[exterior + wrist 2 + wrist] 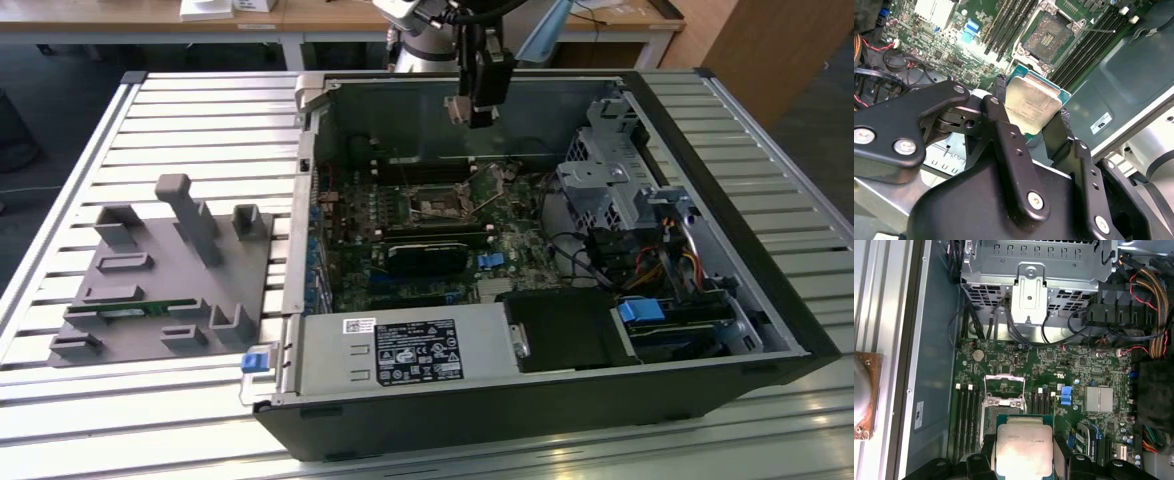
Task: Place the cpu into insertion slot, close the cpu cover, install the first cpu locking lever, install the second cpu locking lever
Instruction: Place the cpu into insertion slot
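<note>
A slatted metal counter (200,120) carries an open computer case (781,300) lying on its side, with wooden desks behind it; my hand (478,112) hangs over the case's far wall, above the green circuit board (527,245) and clear of it.

My hand is pinching the cpu (1034,102); the two black fingers (1000,87) press on opposite edges of the chip, its dull silver top facing my wrist cameras; in the first wrist view the cpu (1024,450) sits between my fingertips with its green rim showing around the metal.

The insertion slot (1050,36) lies below my hand and well apart from the chip, its dark contact field bare inside the silvery rim; in the exterior view the insertion slot (437,207) sits near the middle of the board; the cpu cover (1004,376) stands swung up at the slot's edge, beyond the chip as I hold it.

Long black memory slots (966,415) flank the socket on both sides; past the cover rises a perforated steel drive cage (1036,265), with dark cables (1004,325) drooping from it onto the board; a small ribbed heat sink (1099,400) and a blue connector (1066,395) lie off to one side; braided wires (1149,300) crowd the corner further out.

On the counter beside the case, at the exterior view's left, stands a grey fixture (174,270) of blocks and posts; a labelled power supply (400,350) fills the case's near end.
</note>
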Robot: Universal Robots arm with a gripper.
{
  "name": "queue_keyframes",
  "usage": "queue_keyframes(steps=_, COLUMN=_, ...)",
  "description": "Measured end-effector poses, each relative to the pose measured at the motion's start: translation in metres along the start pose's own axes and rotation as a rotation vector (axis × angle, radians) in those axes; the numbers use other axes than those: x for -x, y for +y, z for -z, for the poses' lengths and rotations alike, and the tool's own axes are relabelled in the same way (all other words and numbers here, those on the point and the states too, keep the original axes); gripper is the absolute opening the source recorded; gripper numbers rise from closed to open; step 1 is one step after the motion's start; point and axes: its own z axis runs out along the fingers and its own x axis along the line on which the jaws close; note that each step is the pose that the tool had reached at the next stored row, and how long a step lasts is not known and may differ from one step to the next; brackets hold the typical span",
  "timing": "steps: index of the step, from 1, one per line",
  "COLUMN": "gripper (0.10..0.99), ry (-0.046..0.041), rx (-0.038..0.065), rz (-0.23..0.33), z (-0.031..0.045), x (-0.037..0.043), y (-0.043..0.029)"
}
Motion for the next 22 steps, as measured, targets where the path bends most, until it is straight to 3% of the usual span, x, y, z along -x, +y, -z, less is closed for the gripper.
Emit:
queue_keyframes(steps=12, gripper=0.541, ry=-0.0065, rx=0.0, rz=-0.004, z=-0.0025, x=0.0, y=-0.0003)
queue_keyframes(steps=22, gripper=0.541, ry=-0.0064, rx=0.0, rz=-0.004, z=-0.0099, x=0.0002, y=-0.001)
